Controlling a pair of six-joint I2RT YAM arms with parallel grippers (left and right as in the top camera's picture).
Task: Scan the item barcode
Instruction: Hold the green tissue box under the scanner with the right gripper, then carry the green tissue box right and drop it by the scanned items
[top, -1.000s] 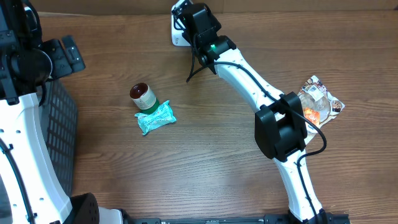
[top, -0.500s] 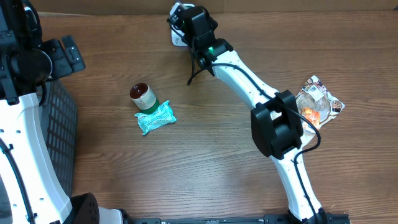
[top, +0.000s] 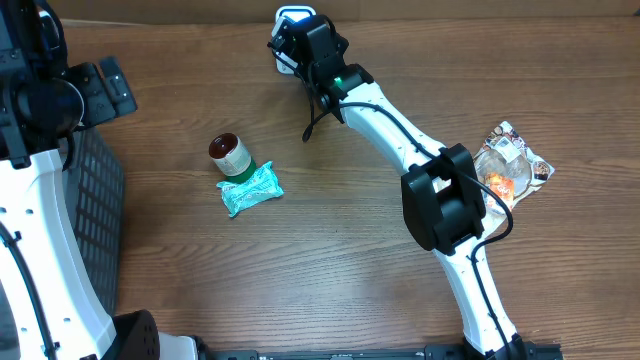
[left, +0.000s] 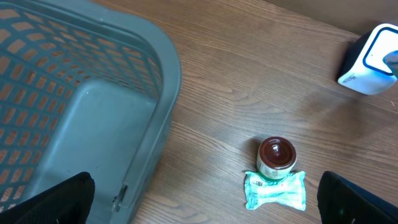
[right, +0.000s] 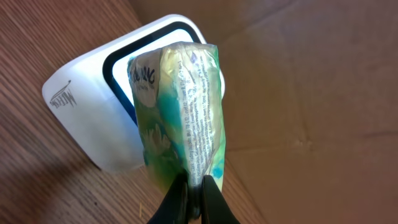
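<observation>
Since a second ago my right arm has lowered its gripper a little. From overhead the wrist now covers most of the barcode scanner (top: 290, 14). Its white side showed plainly beside me before; now its lit top rim and part of its white side peek out past my wrist. My elbow has swung left. The left arm and the loose things on the table lie just as they did.

My right gripper (right: 193, 200) is clamped tight on the bottom seam of a tissue pack (right: 180, 118). The pack stands straight up beyond my fingertips, its printed side seam turned toward my camera. It sits directly in front of the scanner's (right: 81, 118) lit, dark-framed window and hides much of it. I cannot tell whether pack and window touch.

Just past the scanner rises a cardboard wall (right: 311, 93), so there is little room ahead of these fingers. Behind them and to their left lies bare wood.

My left gripper (top: 100, 90) hangs with its jaws spread wide, holding nothing. A grey mesh basket (left: 93, 112) sits beneath and to the left of it. Ahead of the left fingers a brown-lidded jar (left: 277, 158) touches a green packet (left: 275, 190), with open table all round the pair. A crumpled snack bag (top: 512, 165) lies well behind my right gripper, beside that arm's elbow.
</observation>
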